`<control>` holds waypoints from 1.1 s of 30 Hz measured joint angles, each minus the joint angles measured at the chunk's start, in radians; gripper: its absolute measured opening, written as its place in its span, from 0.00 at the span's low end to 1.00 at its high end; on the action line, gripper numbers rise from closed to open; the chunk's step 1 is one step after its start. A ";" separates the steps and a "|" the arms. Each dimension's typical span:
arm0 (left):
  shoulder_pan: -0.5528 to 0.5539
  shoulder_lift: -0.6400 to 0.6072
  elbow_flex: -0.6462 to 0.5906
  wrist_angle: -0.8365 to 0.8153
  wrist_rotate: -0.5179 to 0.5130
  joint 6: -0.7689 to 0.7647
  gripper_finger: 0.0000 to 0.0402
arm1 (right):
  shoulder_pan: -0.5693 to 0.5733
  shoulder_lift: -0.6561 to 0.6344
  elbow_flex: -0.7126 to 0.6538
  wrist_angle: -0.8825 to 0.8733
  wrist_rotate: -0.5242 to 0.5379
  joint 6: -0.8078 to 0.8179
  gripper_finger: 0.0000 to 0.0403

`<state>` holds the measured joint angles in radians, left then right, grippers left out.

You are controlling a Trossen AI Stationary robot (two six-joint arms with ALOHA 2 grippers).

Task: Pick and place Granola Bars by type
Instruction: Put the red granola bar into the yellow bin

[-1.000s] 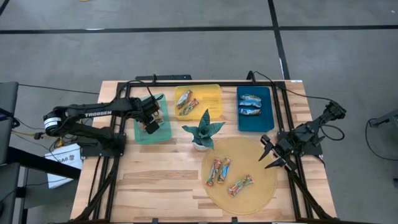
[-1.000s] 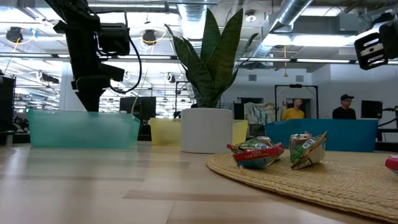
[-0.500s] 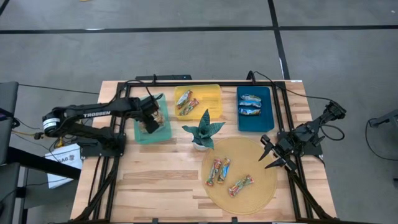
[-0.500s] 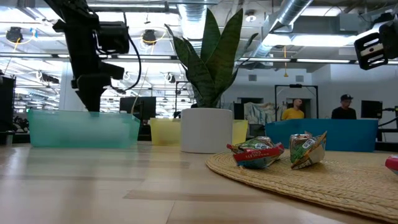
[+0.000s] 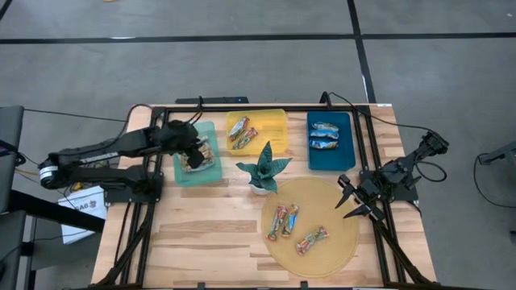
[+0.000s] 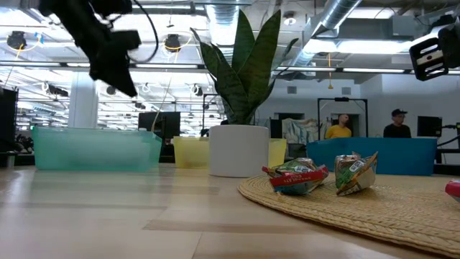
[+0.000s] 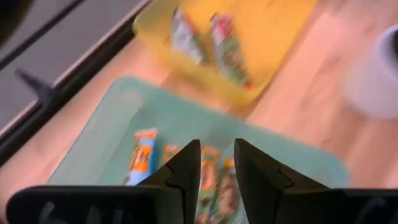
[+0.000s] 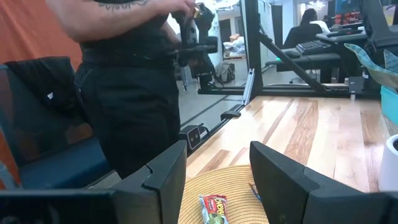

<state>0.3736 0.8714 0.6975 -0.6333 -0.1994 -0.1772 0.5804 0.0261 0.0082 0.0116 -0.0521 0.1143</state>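
My left gripper (image 5: 192, 147) hangs above the teal tray (image 5: 211, 169), raised clear of its rim in the low view (image 6: 128, 88). Its fingers stand a little apart (image 7: 216, 146) and hold nothing. Multicoloured bars (image 7: 211, 180) lie flat on the teal tray's floor, and two more (image 5: 242, 133) in the yellow tray (image 5: 274, 121). Blue bars (image 5: 325, 135) lie in the dark blue tray (image 5: 330, 159). Several multicoloured bars (image 5: 290, 220) rest on the round woven mat (image 5: 322, 201). My right gripper (image 5: 348, 199) waits open at the mat's right edge (image 8: 217, 149).
A potted green plant (image 5: 262, 169) stands between the trays and the mat, its white pot (image 6: 239, 150) close to the yellow tray. Black frame rails (image 5: 145, 217) run along the table's sides. A person (image 8: 124, 81) stands beyond the table in the right wrist view.
My left gripper has risen out of the teal tray and tipped, shifting slightly toward the table's far side. The bars stay lying in the teal tray. My right arm has kept still.
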 joint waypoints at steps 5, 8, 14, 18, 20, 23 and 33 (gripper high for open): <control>-0.078 -0.105 0.000 0.048 0.040 0.000 0.23 | 0.000 0.000 0.000 0.000 0.000 0.000 0.42; -0.135 -0.152 0.000 0.066 0.089 -0.001 0.23 | 0.000 0.000 0.000 0.000 0.000 0.000 0.42; -0.246 -0.195 0.000 0.069 0.257 -0.045 0.23 | 0.000 0.000 0.000 0.000 0.000 0.000 0.42; -0.339 -0.187 0.000 0.074 0.349 -0.137 0.23 | 0.000 0.000 0.000 0.000 0.000 0.000 0.42; -0.393 -0.171 0.000 0.079 0.347 -0.192 0.23 | 0.000 0.000 0.000 0.000 0.000 0.000 0.42; -0.473 -0.144 0.000 0.092 0.310 -0.301 0.23 | 0.000 0.000 0.000 0.000 0.000 0.000 0.42; -0.691 -0.037 0.000 0.214 0.223 -0.699 0.23 | 0.000 0.000 0.000 0.000 0.000 0.000 0.42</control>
<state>-0.3172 0.8344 0.6979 -0.4195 0.0238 -0.8761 0.5804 0.0261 0.0082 0.0116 -0.0521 0.1143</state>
